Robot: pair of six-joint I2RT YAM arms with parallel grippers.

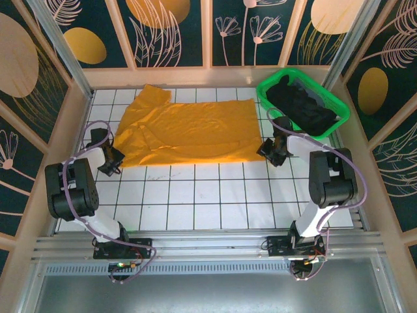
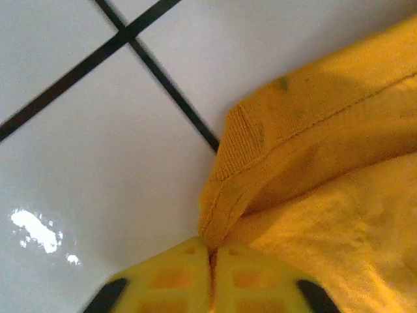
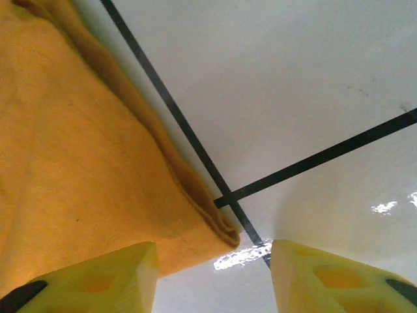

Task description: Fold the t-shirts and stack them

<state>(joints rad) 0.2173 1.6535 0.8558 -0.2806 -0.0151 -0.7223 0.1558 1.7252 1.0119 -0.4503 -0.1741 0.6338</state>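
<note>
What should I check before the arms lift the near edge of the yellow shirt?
1. Left gripper shut on the near left corner of the yellow shirt: ok.
2. Right gripper shut on the near right corner: not ok, it stands open astride the corner.
3. Shirt spread out on the table: ok.
4. Both cloth layers caught on the left: cannot tell.
5. Black shirts out of the way in the basket: ok.
</note>
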